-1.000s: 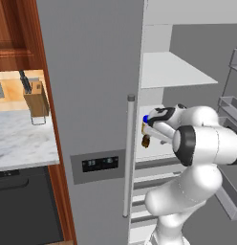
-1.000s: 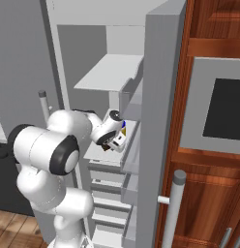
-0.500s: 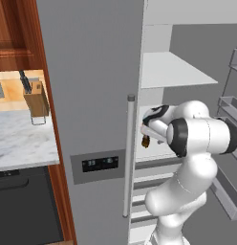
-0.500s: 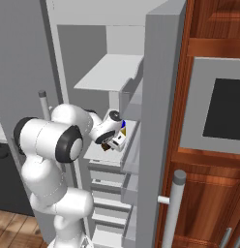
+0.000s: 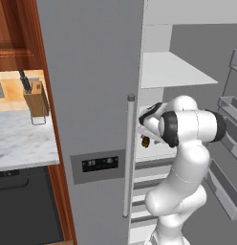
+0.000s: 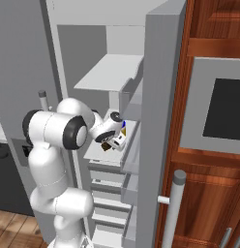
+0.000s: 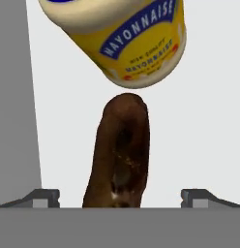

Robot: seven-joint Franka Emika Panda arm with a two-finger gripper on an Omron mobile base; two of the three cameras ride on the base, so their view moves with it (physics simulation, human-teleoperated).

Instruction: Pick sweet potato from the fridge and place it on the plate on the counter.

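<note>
The sweet potato, a dark brown oblong lump, lies on a white shelf inside the open fridge. My gripper is open around it, one fingertip far off on each side and neither touching. From the left base view the sweet potato peeks out just under the gripper, beside the door's edge. In the right base view the gripper reaches over the same shelf. The plate is out of view.
A yellow mayonnaise jar with a blue lid lies just beyond the sweet potato. The fridge's long bar handle stands close to my arm. Left of the fridge, the marble counter carries a knife block. Door bins are at right.
My arm's elbow and upper links have swung left, closer to the shelf. The hand stays over the sweet potato, which has not moved.
</note>
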